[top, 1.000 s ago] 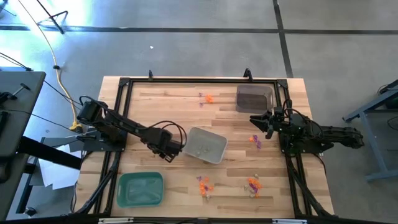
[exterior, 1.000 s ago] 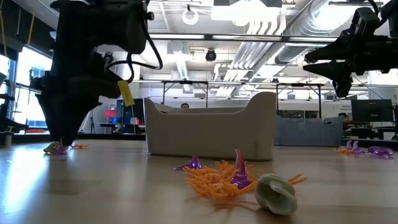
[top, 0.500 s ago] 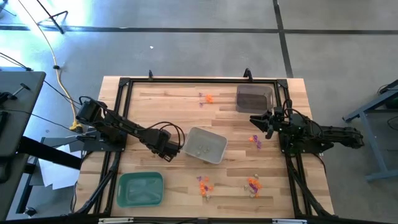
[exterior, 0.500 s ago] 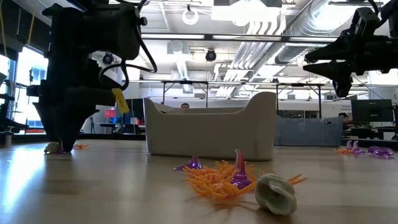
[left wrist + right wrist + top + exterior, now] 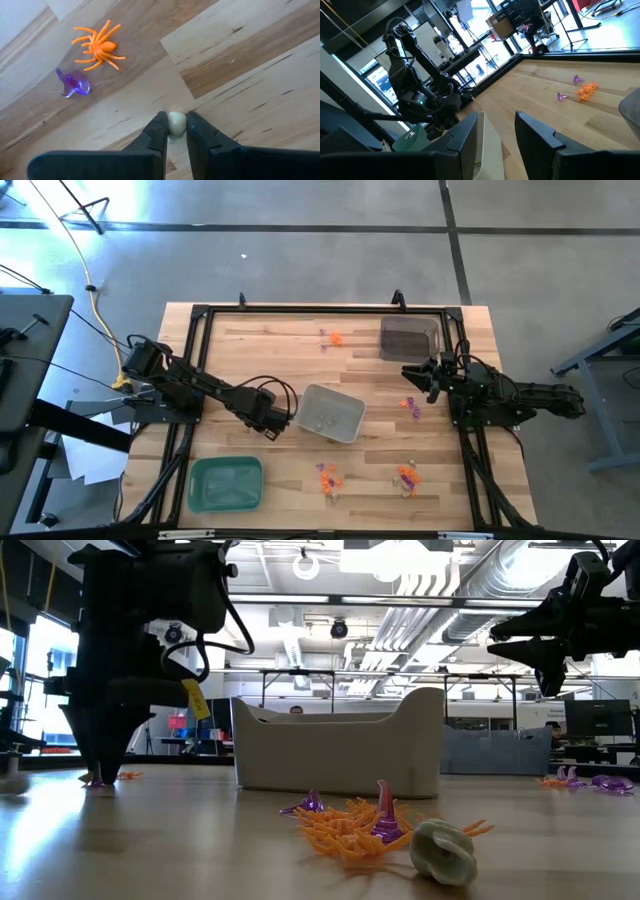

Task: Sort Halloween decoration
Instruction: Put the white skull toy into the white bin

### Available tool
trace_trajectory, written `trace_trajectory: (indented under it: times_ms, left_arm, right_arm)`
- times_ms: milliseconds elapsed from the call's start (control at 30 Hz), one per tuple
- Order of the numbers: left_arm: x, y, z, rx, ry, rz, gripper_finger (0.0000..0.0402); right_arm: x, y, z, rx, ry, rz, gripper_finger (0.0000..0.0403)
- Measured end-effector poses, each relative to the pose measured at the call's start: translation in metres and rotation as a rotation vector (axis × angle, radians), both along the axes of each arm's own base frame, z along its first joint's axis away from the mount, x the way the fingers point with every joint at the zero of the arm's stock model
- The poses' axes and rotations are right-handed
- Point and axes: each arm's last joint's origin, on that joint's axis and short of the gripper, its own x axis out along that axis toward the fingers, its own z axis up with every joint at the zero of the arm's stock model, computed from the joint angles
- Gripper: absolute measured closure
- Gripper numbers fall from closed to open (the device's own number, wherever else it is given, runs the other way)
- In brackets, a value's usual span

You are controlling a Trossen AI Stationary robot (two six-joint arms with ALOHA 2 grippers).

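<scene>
Left gripper jaws are closed on a pale trinket at the tabletop, beside the grey tray; right gripper waits with jaws apart, empty; most trinkets remain scattered unsorted.

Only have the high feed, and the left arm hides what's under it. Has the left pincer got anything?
Observer: Yes. The left wrist view shows the left pincer shut on a pale trinket.
Operator: Lifted?
Observer: No. In the low view its tips are down at the table.
Operator: Anything close by it could bump?
Observer: An orange spider and a purple trinket lie ahead of the fingers, apart from them.
Operator: Right pincer?
Observer: The right pincer is open and empty, held up above the table.
</scene>
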Motion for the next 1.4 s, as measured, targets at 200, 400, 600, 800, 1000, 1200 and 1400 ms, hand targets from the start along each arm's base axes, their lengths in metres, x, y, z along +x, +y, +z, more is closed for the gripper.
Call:
trace_trajectory:
  times_ms: [200, 400, 600, 800, 1000, 1200, 1400]
  left_arm:
    - [-0.002, 0.002, 0.006, 0.001, -0.03, 0.004, 0.0364]
    - [-0.004, 0.007, 0.02, 0.008, -0.083, 0.02, 0.0364]
    - [-0.009, 0.01, 0.042, -0.022, -0.177, 0.03, 0.0363]
    - [-0.014, 0.012, 0.075, -0.067, -0.388, 0.033, 0.0362]
    - [-0.008, 0.021, 0.098, -0.076, -0.613, 0.038, 0.0362]
    - [0.012, 0.03, 0.108, -0.068, -0.807, -0.032, 0.0362]
    - [0.038, 0.039, 0.115, -0.07, -0.851, -0.123, 0.0362]
  right_arm:
    - [0.0, 0.0, 0.0, 0.0, 0.0, 0.0, 0.0277]
    - [0.0, 0.0, 0.0, 0.0, 0.0, 0.0, 0.0277]
    - [0.0, 0.0, 0.0, 0.0, 0.001, 0.0, 0.0277]
    - [0.0, 0.0, 0.0, 0.0, 0.0, 0.0, 0.0277]
    - [0.0, 0.0, 0.0, 0.0, 0.0, 0.0, 0.0277]
    - [0.0, 0.0, 0.0, 0.0, 0.0, 0.0, 0.0277]
    - [0.0, 0.0, 0.0, 0.0, 0.0, 0.0, 0.0277]
